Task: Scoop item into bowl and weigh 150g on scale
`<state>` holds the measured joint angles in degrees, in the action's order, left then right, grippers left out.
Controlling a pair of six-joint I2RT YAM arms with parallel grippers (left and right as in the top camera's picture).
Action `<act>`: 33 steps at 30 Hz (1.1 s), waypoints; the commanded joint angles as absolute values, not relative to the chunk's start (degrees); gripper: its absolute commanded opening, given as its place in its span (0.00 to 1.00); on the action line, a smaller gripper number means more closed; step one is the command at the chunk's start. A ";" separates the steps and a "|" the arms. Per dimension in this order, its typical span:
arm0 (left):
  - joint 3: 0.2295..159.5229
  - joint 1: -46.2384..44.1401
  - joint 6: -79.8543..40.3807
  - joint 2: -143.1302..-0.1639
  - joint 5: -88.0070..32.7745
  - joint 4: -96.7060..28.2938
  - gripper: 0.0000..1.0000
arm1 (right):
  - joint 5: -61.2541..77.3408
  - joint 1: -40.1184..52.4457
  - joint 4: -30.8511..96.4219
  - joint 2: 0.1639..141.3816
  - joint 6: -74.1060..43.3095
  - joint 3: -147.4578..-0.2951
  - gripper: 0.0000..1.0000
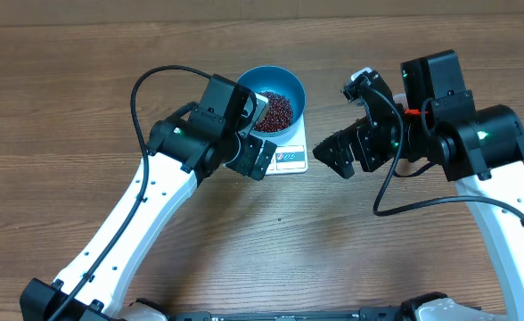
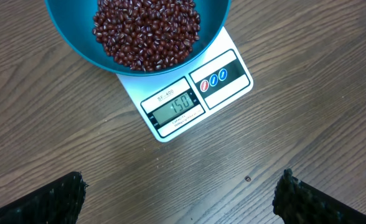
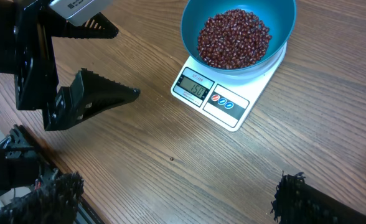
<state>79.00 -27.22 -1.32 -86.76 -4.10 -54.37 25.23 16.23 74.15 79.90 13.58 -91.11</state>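
Arms [image 1: 146,205] hover, left gripper [image 2: 180,186] near the scale [image 2: 223,78], right gripper [image 3: 180,186] seemingly tilted beside it, both wide open, empty.

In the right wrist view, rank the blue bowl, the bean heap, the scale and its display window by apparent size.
1. blue bowl
2. bean heap and scale: unsure, since the bowl hides part of the scale; what shows looks about the heap's size.
3. display window
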 commanded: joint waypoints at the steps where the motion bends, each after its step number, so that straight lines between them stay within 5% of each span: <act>1: 78.81 -26.92 -1.32 -85.76 -3.77 -54.83 1.00 | 25.28 16.45 73.84 79.72 13.78 -91.07 1.00; 18: 76.47 -26.50 -1.30 -68.03 0.64 -58.39 1.00 | 25.30 16.45 73.84 79.72 13.78 -91.07 1.00; 33: 31.27 -3.77 -8.23 -25.12 -16.14 -31.79 1.00 | 25.30 16.45 73.84 79.72 13.78 -91.07 1.00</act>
<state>35.92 -5.93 -5.28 -29.76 -10.39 -32.91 25.19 16.23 74.13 79.90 13.58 -91.11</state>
